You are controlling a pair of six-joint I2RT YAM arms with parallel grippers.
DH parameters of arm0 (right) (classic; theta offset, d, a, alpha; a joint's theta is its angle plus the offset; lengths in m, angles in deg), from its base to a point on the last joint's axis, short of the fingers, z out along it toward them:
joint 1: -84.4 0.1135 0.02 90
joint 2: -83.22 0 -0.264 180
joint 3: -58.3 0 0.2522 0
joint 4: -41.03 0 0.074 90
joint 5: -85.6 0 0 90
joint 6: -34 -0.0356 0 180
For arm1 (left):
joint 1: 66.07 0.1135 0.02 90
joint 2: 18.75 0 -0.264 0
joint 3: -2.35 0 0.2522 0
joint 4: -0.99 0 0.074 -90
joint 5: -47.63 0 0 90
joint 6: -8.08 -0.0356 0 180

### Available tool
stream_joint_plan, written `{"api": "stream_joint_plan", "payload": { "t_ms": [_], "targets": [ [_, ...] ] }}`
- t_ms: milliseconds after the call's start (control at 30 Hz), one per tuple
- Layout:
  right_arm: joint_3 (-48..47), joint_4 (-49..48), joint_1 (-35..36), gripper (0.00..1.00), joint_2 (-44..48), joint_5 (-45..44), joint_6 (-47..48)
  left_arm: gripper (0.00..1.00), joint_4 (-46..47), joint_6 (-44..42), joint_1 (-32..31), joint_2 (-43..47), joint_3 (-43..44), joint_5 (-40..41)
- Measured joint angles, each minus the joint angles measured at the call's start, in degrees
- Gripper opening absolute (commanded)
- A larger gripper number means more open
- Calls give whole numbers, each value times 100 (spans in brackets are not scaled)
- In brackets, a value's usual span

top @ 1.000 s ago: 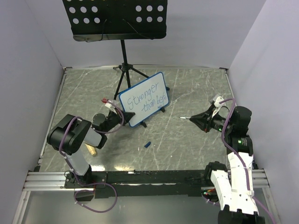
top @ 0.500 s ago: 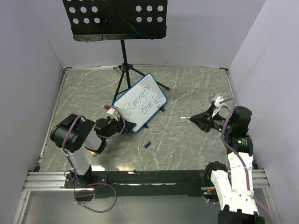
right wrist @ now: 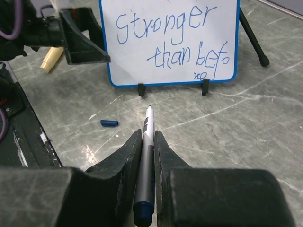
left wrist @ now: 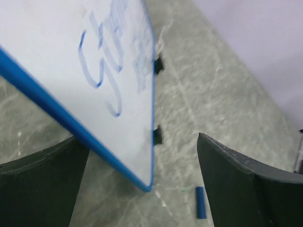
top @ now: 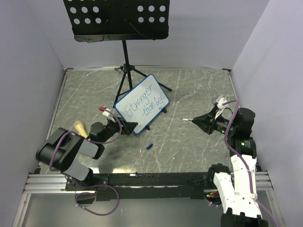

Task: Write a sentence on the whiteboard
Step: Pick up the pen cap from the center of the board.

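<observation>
Standing on the grey marbled table (top: 199,90), just in front of the music stand (top: 116,19): the whiteboard (top: 142,105), slanted in the overhead view. Written across it in blue, the sentence (right wrist: 170,40), most legible through the right wrist camera: "Stronger than befo", plus a small scrawl under the last letters. Shrunk to tiny lettering from above; cropped to a blurred "St" through the left wrist camera.

At the board's lower left corner, the left gripper (top: 129,126): spread wide, clamping nothing, with the blue frame's corner between the fingers (left wrist: 246,184) in its own view. Touching the frame or not: cannot tell.

Well apart from the board, the right gripper (right wrist: 148,135): pinched shut on a marker (right wrist: 149,123), tip aimed at the writing.

On the table between the two, a small blue cap (top: 149,146), caught by all three cameras. Beside the left arm (top: 66,151), a tan stick (top: 78,126), picked up from above and from the right wrist only.

Compared with half a second ago: board in the same spot, right arm (top: 241,137) unmoved, left arm's elbow swung outward toward the left wall, tan stick newly in sight. Compared with a second ago: board turned to a steeper slant.
</observation>
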Motion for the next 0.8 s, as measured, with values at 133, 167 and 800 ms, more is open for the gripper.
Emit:
{"api": "stream_joint_plan", "payload": {
  "t_ms": [133,167,800],
  "targets": [
    [0,0,0,0,7,7,-13,97,-107,37,0,1051,-203,155],
    [0,-2,0,0,7,7,-13,97,-264,70,-2,1397,-249,223],
    [2,-254,15,0,24,186,-144,98,-6489,1377,-472,6640,-520,1808]
  ]
}}
